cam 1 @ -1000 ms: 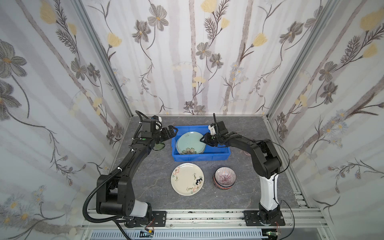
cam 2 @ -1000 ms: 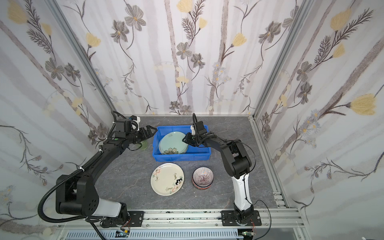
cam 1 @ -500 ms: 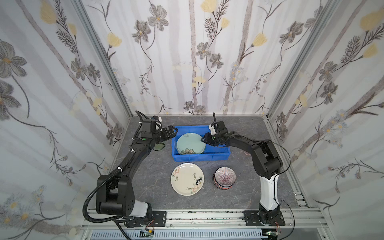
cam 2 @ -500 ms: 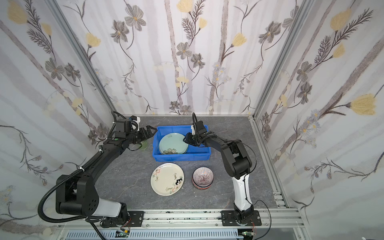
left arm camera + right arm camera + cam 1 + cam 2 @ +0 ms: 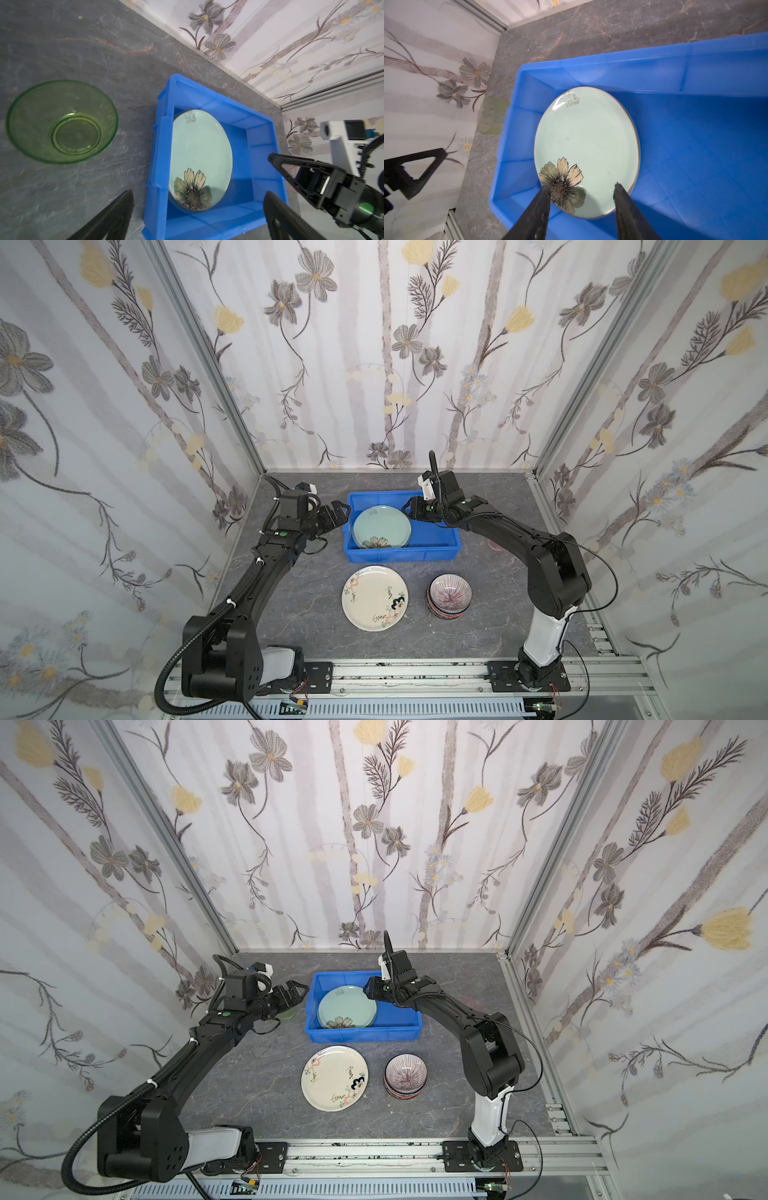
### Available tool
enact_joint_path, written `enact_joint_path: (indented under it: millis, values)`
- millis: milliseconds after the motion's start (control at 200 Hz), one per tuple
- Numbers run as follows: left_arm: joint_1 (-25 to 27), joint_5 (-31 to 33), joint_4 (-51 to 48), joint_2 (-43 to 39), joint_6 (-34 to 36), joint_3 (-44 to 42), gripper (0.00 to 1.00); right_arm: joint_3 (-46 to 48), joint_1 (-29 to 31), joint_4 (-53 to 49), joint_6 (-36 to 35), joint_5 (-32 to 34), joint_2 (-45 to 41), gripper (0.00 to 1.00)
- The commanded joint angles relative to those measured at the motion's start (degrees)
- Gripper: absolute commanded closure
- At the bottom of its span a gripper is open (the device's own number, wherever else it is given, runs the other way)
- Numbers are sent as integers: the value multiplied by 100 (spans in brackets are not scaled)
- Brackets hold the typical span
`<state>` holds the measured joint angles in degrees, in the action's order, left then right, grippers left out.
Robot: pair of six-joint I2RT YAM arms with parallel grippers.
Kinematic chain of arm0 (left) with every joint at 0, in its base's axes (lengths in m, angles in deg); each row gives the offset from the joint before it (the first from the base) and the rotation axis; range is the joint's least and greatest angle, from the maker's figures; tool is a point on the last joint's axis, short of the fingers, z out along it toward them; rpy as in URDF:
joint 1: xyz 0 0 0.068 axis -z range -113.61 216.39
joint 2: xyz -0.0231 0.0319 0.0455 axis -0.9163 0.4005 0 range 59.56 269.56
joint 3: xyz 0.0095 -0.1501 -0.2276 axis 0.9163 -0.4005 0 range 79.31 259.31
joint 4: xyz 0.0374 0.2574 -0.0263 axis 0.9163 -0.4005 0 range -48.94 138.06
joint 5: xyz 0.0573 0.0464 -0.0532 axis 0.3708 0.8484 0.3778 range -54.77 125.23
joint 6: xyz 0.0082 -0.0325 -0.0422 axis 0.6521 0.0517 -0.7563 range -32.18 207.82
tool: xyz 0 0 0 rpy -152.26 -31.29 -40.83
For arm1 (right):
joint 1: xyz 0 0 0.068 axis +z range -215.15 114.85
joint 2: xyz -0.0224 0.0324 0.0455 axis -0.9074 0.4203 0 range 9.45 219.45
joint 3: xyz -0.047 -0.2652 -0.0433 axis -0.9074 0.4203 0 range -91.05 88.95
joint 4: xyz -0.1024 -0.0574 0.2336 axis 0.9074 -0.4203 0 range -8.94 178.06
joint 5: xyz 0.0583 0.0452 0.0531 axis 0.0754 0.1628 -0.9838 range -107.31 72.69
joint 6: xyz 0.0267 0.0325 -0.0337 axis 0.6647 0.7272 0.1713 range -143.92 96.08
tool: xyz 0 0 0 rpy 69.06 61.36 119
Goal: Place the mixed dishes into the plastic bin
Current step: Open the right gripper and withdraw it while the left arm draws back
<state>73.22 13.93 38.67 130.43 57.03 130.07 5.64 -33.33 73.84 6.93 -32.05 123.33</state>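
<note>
The blue plastic bin (image 5: 399, 558) (image 5: 633, 56) stands at the back middle. A pale green flower plate (image 5: 382, 526) (image 5: 587, 141) (image 5: 199, 145) lies in its left half. My right gripper (image 5: 409, 509) (image 5: 582, 185) hovers open over the plate's right edge, holding nothing. My left gripper (image 5: 343, 510) (image 5: 198, 192) is wide open and empty at the bin's left wall. A translucent green tumbler (image 5: 62, 122) (image 5: 287, 1014) stands on the table left of the bin, under the left arm. A cream plate (image 5: 375, 597) and a stack of bowls (image 5: 449, 593), a radial-striped one on top, sit in front of the bin.
A faint pink tumbler (image 5: 494, 546) shows right of the bin, partly behind the right arm. Floral walls close in the back and both sides. The bin's right half (image 5: 695, 155) holds nothing. A metal rail (image 5: 395, 672) runs along the front edge.
The right gripper's jaws have spread wider above the pale green plate, which stays lying in the bin. The left arm has moved a little.
</note>
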Motion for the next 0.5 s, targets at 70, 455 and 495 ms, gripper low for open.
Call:
enact_joint_path:
  millis: [70, 455, 495]
  values:
    - [10, 416, -755, -1275, -596, -638, 0, 55, 299, -598, -649, 406, -573, 32]
    - [129, 537, -2833, -3919, -1819, -1737, 0, 749, 1206, -950, -1014, 517, -1441, 0]
    - [156, 554, -2947, -4038, -1913, -1804, 0, 833, 1270, -966, -1022, 524, -1480, 0]
